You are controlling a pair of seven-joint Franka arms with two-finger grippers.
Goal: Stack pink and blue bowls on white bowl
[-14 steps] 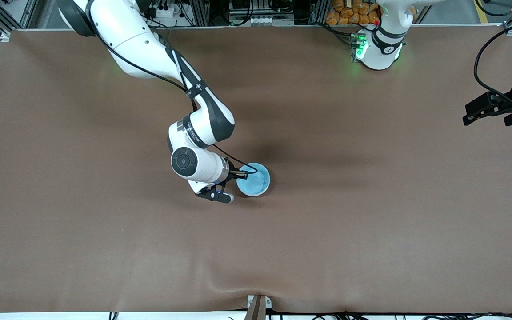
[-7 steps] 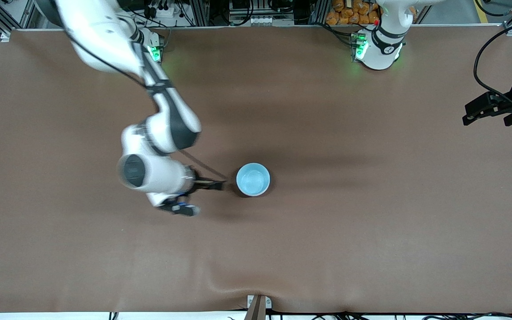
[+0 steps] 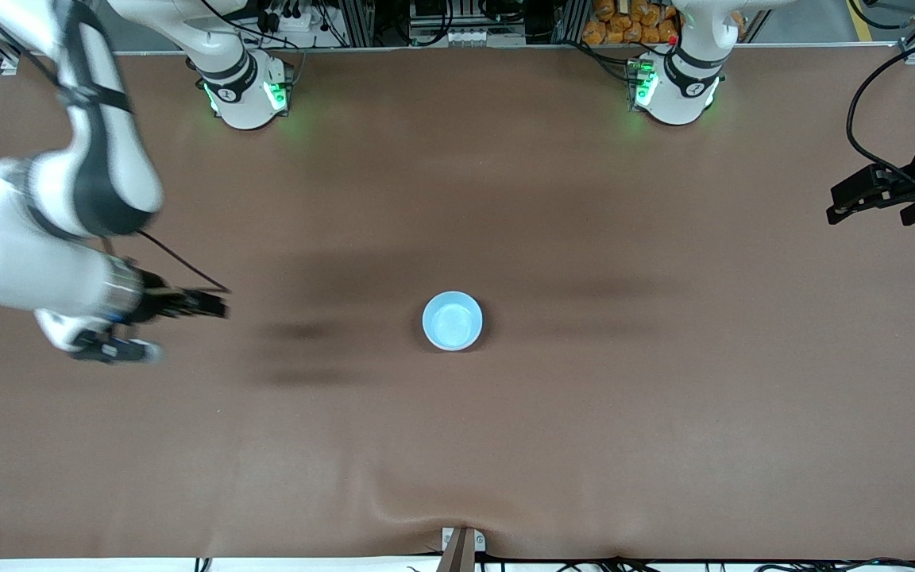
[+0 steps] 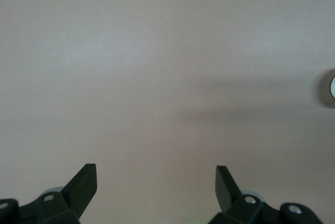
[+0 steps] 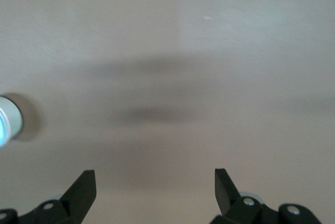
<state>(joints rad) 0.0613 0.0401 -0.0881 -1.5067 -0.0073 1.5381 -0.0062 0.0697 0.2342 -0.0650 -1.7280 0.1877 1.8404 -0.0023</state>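
The light blue bowl (image 3: 452,320) stands upright at the middle of the table, and only its blue inside shows from above. It shows at the edge of the right wrist view (image 5: 6,123) with a pale outer wall, and at the edge of the left wrist view (image 4: 332,88). The pink bowl and the white bowl do not show apart from it. My right gripper (image 3: 219,304) is open and empty over bare table, well away from the bowl toward the right arm's end. My left gripper (image 3: 832,205) is open and empty, waiting at the left arm's end.
The brown table cover (image 3: 584,445) has a wrinkle at its edge nearest the front camera. The two arm bases (image 3: 243,91) (image 3: 676,87) stand along the edge farthest from the front camera. Cables hang by the left gripper.
My right gripper has let go of the blue bowl's rim and swung away from it toward the right arm's end of the table. The bowl and the left arm have not moved.
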